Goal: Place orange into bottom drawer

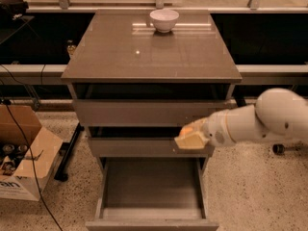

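My gripper (191,138) hangs in front of the middle drawer's right end, just above the right rear part of the open bottom drawer (150,214). It is shut on the orange (189,128), of which only a small orange patch shows between the cream fingers (192,141). The white arm reaches in from the right. The bottom drawer is pulled out towards me, and its plain grey inside holds nothing.
A white bowl (164,19) stands at the back of the cabinet top (144,57). The two upper drawers (139,112) are nearly shut. An open cardboard box (21,160) and cables lie on the floor at left. A chair base (279,148) is at right.
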Action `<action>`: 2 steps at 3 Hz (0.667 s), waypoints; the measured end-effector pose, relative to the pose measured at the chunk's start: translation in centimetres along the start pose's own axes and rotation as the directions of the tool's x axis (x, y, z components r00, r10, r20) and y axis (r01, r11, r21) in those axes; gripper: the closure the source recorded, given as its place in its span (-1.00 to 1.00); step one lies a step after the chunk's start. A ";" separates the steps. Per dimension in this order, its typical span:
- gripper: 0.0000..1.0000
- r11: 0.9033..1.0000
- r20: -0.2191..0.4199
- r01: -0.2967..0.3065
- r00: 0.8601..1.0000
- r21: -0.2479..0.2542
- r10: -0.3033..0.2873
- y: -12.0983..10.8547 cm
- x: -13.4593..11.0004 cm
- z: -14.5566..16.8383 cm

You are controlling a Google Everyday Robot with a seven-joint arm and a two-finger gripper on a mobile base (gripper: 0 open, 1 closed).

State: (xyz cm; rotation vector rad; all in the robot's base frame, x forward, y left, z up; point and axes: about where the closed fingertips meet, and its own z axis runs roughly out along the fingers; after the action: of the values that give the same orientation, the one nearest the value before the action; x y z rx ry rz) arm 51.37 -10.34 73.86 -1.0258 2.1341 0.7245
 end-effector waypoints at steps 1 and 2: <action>1.00 0.999 -0.012 -0.033 0.999 0.001 0.033 0.0 2.8 1.1; 1.00 0.999 -0.012 -0.033 0.999 0.001 0.033 0.0 2.9 1.1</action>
State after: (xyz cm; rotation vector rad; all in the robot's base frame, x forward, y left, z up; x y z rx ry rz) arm 50.34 -10.83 71.00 -0.9991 2.1658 0.7342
